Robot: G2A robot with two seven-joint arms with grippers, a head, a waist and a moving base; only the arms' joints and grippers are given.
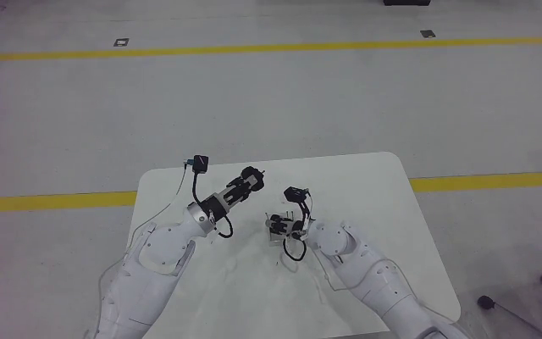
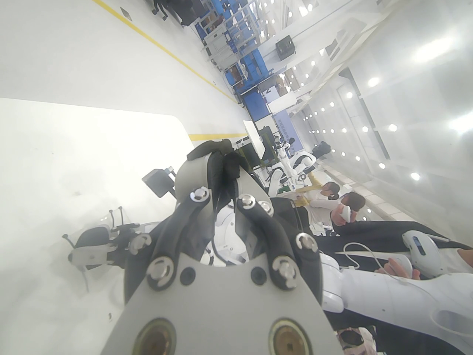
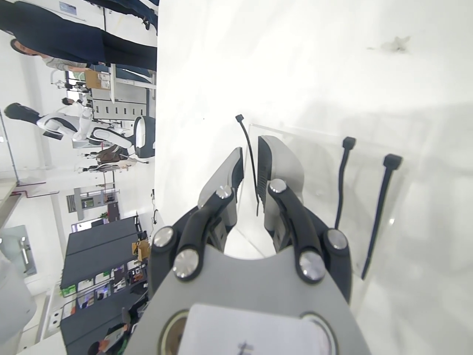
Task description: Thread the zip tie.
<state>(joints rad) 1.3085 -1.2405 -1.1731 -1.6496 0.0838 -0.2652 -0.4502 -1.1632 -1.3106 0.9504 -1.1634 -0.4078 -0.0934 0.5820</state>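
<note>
Since the zip tie [image 3: 251, 164] stands in its clear holder [image 3: 366, 186] for picking, right claw [image 3: 251, 146] straddles it, narrowly parted, unclamped.

three black zip ties: tie a [image 3: 248, 149] between the fingers of the right gripper [image 3: 251, 146], tie b [image 3: 343, 182] and tie c [image 3: 382, 201] side by side at the clear holder. one clear holder [image 3: 319, 156]. two grippers: the right gripper and the left gripper [image 2: 220, 158]. one white table [image 3: 258, 38]. one small pale scrap [image 3: 395, 44] on the table.
</note>
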